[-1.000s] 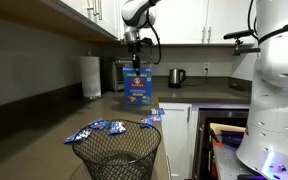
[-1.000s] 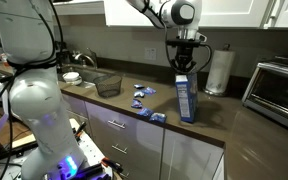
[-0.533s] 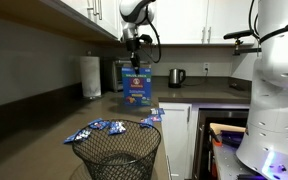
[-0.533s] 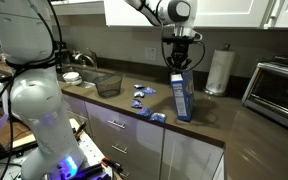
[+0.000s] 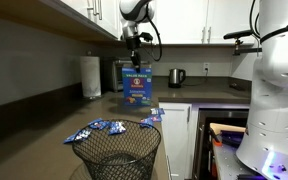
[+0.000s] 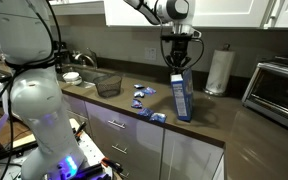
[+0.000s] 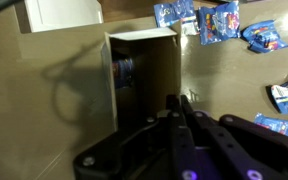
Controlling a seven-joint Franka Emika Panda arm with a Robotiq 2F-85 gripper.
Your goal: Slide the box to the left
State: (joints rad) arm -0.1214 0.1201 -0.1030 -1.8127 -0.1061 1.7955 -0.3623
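The box is a tall blue carton with a yellow-orange picture, standing upright on the dark counter. It also shows in the other exterior view. In the wrist view its top looks open and brown inside. My gripper hangs straight down at the box's top edge in both exterior views. In the wrist view its fingers are pressed together with the box's thin wall between them, right at the box's top edge.
Small blue snack packets lie scattered on the counter. A black wire basket stands farther along. A paper towel roll, a toaster oven and a kettle stand near the wall.
The box and gripper shifted together a little toward the wire basket between one second and half a second ago. Since then nothing visibly moved.
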